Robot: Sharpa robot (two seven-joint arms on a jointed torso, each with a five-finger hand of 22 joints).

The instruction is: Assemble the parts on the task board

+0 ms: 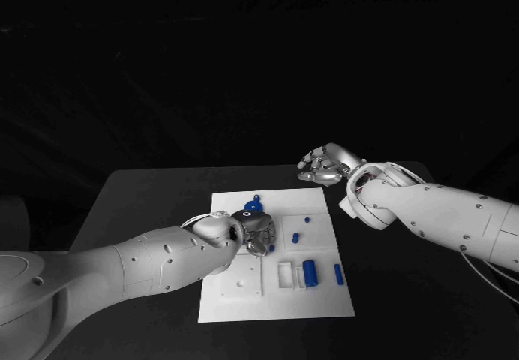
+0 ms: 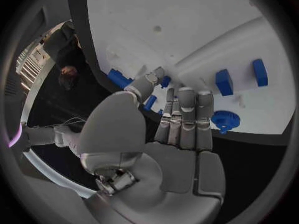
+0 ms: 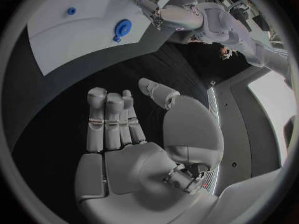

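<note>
The white task board [image 1: 244,292] lies mid-table. My left hand [image 1: 251,231] hovers low over the board's middle, fingers partly curled side by side [image 2: 184,119]. A small blue piece [image 2: 164,81] sits right at its thumb tip, and I cannot tell whether it is pinched. A blue gear [image 1: 254,204] [image 2: 223,119] [image 3: 122,27] stands at the board's far edge. Two blue pegs [image 1: 295,238] [image 1: 307,220] stand to the right of that hand. A blue cylinder [image 1: 310,272] and a thin blue bar [image 1: 338,274] lie nearer me. My right hand [image 1: 330,165] [image 3: 124,134] hangs empty above the table beyond the board's far right corner.
A white rectangular holder [image 1: 286,274] sits on the board just left of the cylinder. The black table [image 1: 151,202] shows bare on both sides of the board. My right forearm [image 1: 433,214] slants over the table's right side.
</note>
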